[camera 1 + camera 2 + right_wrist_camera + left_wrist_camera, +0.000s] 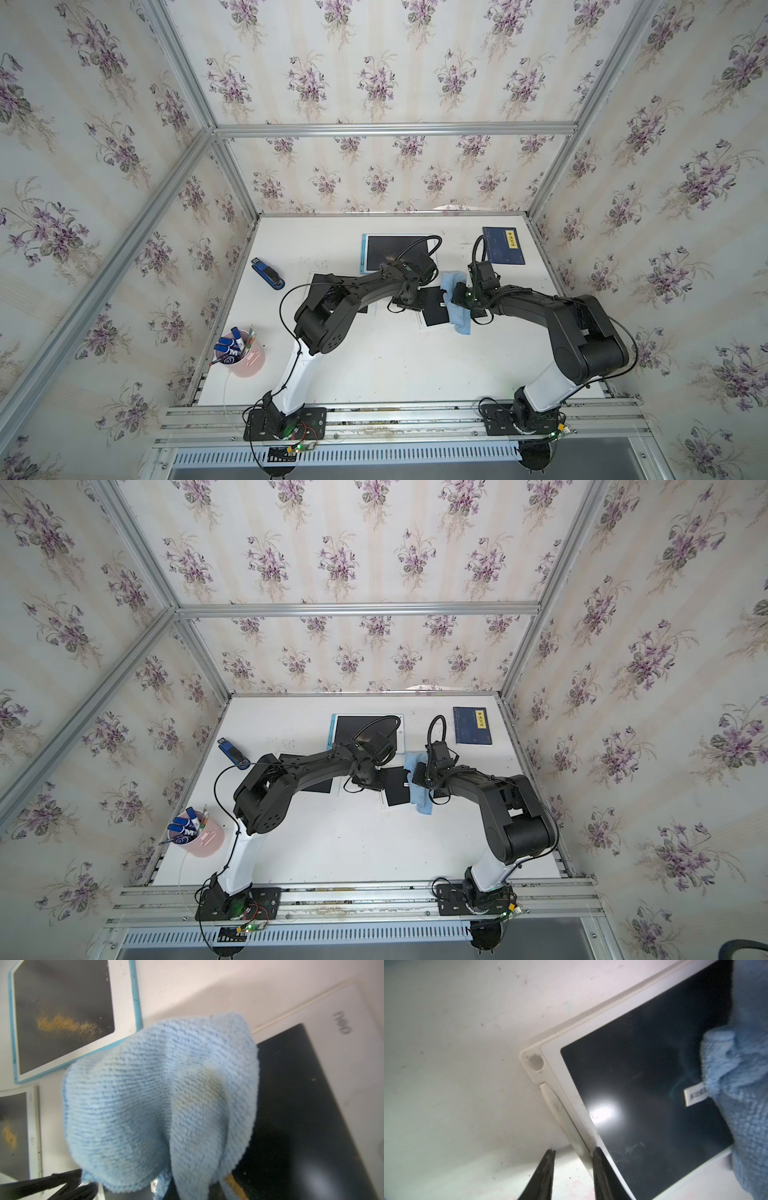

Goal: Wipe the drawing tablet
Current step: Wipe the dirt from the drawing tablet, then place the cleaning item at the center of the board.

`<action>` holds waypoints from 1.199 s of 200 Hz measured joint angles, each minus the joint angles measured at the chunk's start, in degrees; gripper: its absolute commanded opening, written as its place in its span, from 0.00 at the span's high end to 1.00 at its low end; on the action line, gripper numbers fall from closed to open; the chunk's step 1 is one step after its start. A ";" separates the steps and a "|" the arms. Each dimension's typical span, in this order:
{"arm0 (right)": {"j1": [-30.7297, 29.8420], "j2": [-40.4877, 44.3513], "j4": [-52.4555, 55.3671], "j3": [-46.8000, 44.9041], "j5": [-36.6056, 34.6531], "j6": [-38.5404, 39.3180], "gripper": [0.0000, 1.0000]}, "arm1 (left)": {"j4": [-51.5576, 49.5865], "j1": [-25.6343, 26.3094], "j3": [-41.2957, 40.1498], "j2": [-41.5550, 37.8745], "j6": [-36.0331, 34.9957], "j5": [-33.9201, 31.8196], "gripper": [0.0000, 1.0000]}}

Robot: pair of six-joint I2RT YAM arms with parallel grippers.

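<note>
The tablet (435, 309) lies mid-worktop (395, 365), and there is bare room on its near side. The left gripper (573, 1152) has its jaws apart, astride the tablet's edge. The right gripper (460, 296), jaws hidden, seems clamped on the cloth (155, 1095) draped over the screen.

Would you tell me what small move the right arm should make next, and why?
Probably drag the blue cloth held in the shut right gripper across the white-framed tablet toward the brown powder beside the cloth's edge; the left gripper stands at the tablet's rim, seemingly steadying it.
</note>
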State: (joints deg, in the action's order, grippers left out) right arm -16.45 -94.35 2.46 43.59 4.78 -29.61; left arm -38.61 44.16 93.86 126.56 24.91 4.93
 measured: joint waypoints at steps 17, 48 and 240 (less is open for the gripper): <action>0.00 -0.09 1.16 0.59 -3.91 -0.26 1.00 | 0.11 -0.02 -0.13 -0.07 0.00 0.17 0.66; 0.81 -0.20 3.06 1.16 -11.28 -2.21 1.00 | 0.31 -0.11 -0.33 -0.26 -0.09 0.39 0.66; 6.54 4.20 38.16 11.30 -48.04 -22.36 1.00 | 1.05 -1.29 -5.97 -5.75 -1.55 2.34 0.53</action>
State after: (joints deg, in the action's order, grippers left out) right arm -9.91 -90.15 40.62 54.89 -43.27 -51.96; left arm -37.56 42.87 87.90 120.81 23.35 7.27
